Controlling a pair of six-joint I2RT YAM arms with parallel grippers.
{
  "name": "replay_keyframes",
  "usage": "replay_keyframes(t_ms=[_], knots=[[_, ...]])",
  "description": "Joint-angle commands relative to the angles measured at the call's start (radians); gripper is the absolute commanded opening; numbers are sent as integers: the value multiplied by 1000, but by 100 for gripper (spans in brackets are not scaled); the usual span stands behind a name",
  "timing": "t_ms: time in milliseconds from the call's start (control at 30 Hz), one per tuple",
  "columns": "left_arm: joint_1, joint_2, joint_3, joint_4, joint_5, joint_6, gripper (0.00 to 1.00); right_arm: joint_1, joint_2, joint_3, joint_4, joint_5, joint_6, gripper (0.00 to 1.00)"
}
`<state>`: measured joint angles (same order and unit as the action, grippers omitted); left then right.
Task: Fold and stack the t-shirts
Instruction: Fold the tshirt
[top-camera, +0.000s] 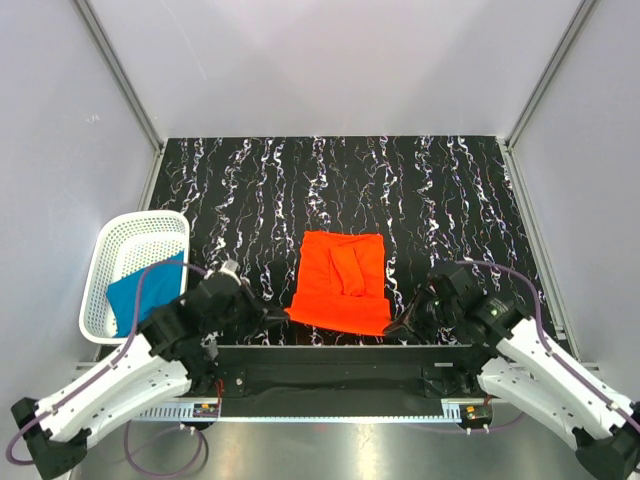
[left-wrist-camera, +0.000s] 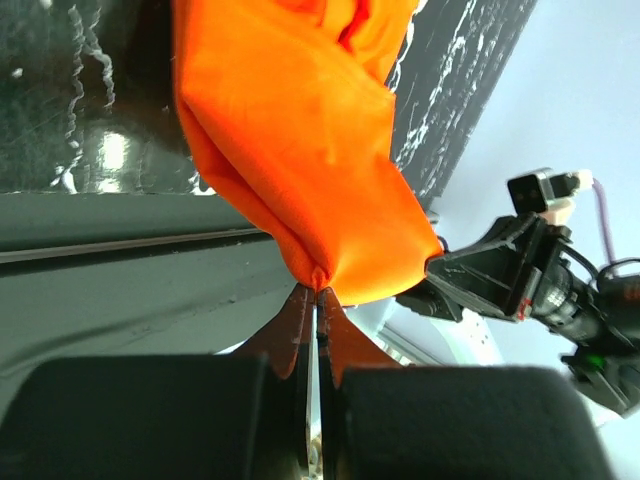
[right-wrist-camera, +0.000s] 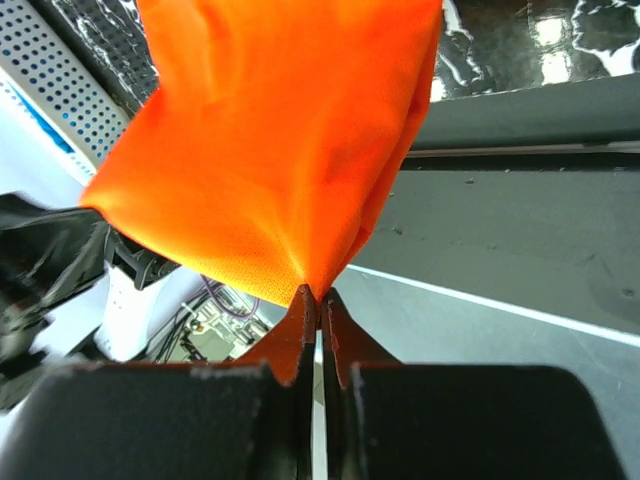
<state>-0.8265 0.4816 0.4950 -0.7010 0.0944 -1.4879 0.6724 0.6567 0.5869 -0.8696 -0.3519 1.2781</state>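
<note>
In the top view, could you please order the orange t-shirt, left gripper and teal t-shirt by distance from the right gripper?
1. orange t-shirt, pinched in the right gripper
2. left gripper, opposite corner
3. teal t-shirt, far left, in basket

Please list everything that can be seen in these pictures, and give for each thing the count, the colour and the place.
orange-red t-shirt: one, orange-red, partly folded, at the near middle of the table
teal t-shirt: one, teal blue, lying in the basket
basket: one, white mesh, at the table's near left corner
table: one, black with white veins, under the orange-red t-shirt
left arm: one, white and black, near left
right arm: one, white and black, near right
left end effector: one, black, shut on the orange-red t-shirt's near left corner
right end effector: one, black, shut on its near right corner
</note>
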Motion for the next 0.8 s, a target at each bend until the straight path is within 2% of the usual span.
replay_keyframes(t_ms=[0, 67, 167, 367, 500, 767], knots=[[3, 109, 160, -2, -91, 90, 0, 6, 99, 126, -39, 27, -51, 0], [7, 184, 244, -5, -132, 127, 0, -2, 176, 166, -39, 14, -83, 0], [52, 281, 333, -8, -104, 190, 0, -62, 244, 237, -40, -53, -158, 0], [180, 432, 422, 3, 2, 287, 0, -282, 401, 289, -43, -272, -299, 0], [265, 511, 462, 37, 59, 330, 0, -316, 489, 346, -42, -327, -345, 0], [339, 695, 596, 49, 131, 408, 0, -431, 635, 427, -43, -453, -410, 0]])
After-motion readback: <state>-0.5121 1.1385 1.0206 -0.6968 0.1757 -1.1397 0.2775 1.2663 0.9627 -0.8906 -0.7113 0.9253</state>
